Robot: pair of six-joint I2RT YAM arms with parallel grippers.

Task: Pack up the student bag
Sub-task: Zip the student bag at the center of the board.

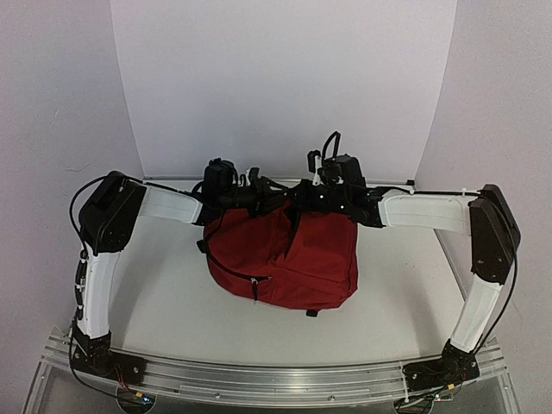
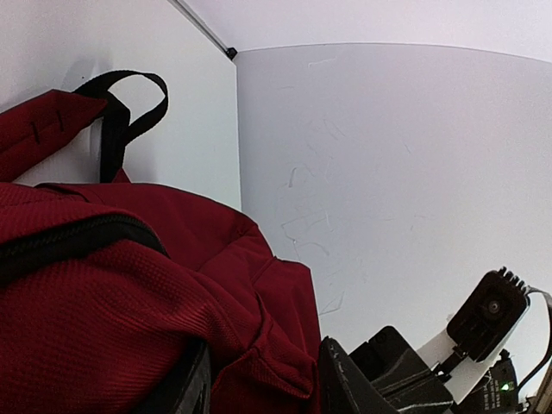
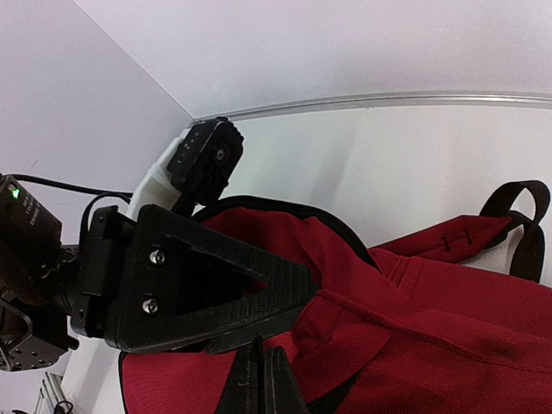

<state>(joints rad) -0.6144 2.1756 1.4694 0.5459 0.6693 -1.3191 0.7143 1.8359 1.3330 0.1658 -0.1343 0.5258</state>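
Progress looks early to me: student bag [image 1: 285, 254] slumped mid-table [image 1: 164, 302], both arms at its 12 o'clock rim, left gripper [image 2: 263, 379] pinching a fold of red fabric, right gripper [image 3: 261, 379] clenched shut against the cloth, nothing to pack in sight, so the actual loading isn't done yet.

We see open bench [image 1: 164, 302] in front of the student bag [image 1: 289, 259] and on both its sides. Over the bag's far top edge it is crowded: the left pincer [image 2: 259, 384] and right pincer [image 3: 261, 384] meet there, and the left arm [image 1: 168, 205] and right arm [image 1: 423, 211] stretch across the far strip of bench. Behind them the white backdrop [image 1: 285, 86] closes the way. Red fabric fills the left pincer's gap; the right pincer's fingers are pressed together. The black carry loop [image 2: 116, 129] sticks up beside the bag's top.
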